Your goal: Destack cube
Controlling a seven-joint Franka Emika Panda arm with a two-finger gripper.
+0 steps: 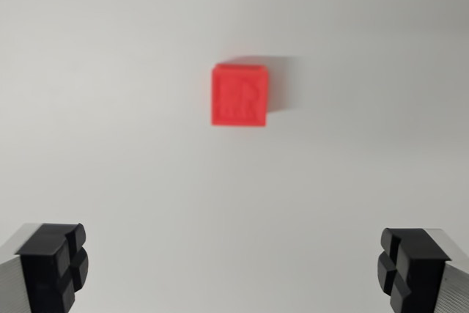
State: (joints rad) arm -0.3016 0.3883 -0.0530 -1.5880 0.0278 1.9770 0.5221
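Jaws spread wide, empty, the gripper [234, 269] cut off at the bottom corners. One blurred red cube [239, 96] sits on the white table [110, 144], its embossed face unreadable.

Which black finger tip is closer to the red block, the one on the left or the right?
Neither clearly: the red block sits about midway, only slightly nearer the right finger than the left finger.

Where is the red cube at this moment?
In the wrist view, the red cube sits on the plain white surface just above the picture's middle, alone, well apart from the open hand, whose fingertips show at the bottom corners.
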